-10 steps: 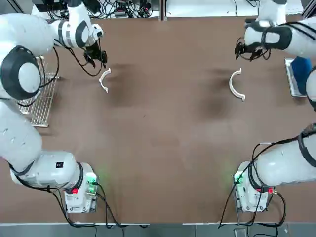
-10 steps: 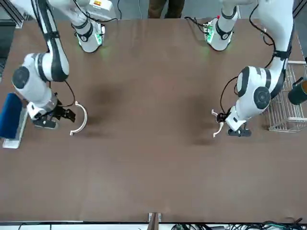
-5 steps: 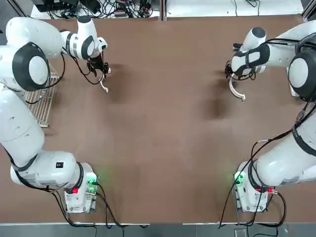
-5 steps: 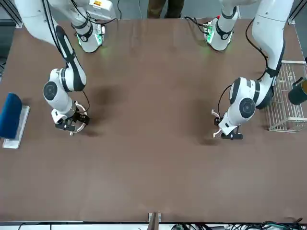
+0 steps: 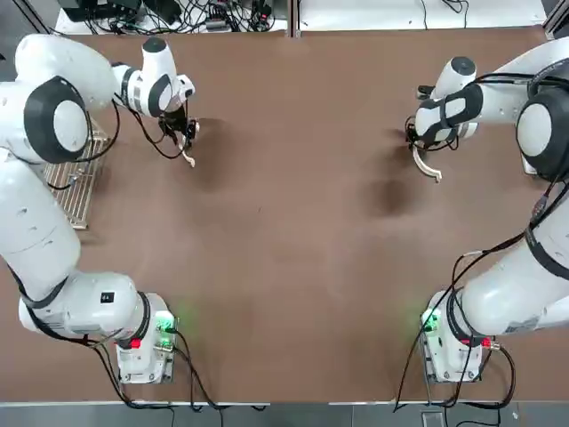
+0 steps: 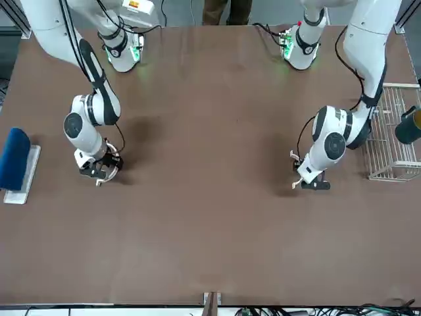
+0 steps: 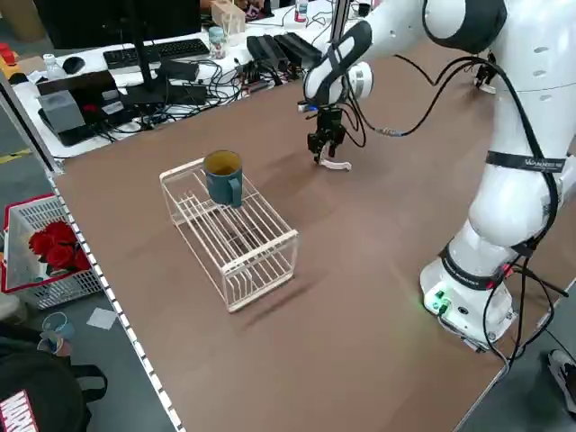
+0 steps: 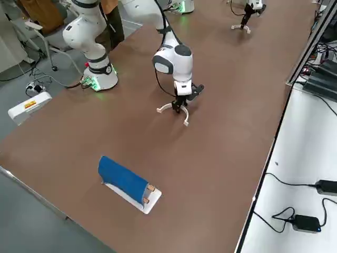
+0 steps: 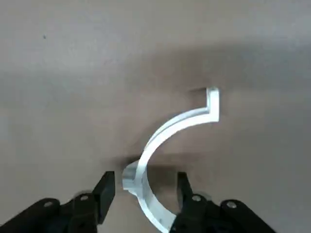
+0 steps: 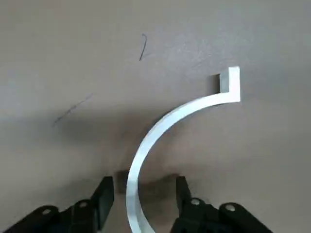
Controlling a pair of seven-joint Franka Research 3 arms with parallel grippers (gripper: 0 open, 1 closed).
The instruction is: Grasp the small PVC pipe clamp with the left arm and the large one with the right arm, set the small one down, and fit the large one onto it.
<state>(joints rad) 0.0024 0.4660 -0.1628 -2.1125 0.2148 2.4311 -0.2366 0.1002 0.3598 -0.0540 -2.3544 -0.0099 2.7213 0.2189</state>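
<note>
The small PVC pipe clamp point(image 9: 175, 121) lies flat on the brown table at the far left point(image 5: 188, 157). My left gripper point(image 9: 144, 182) stands low over it, open, one finger on each side of the clamp's near end without pressing it. The large clamp point(image 10: 180, 114) lies flat at the far right point(image 5: 428, 166). My right gripper point(image 10: 142, 187) is down over it too, open, with the arc passing between the fingers point(image 10: 103, 191). In the front view the right gripper point(image 6: 99, 173) and the left gripper point(image 6: 309, 183) both reach almost to the tabletop.
A wire rack point(image 7: 236, 236) holding a teal mug point(image 7: 223, 175) stands at the table's left edge. A blue roll on a white base point(image 8: 124, 181) lies at the right edge. Cables and a keyboard sit beyond the far edge.
Both arms swung inward and came down from beside the clamps until each gripper straddles its own clamp. The clamps have not moved.
</note>
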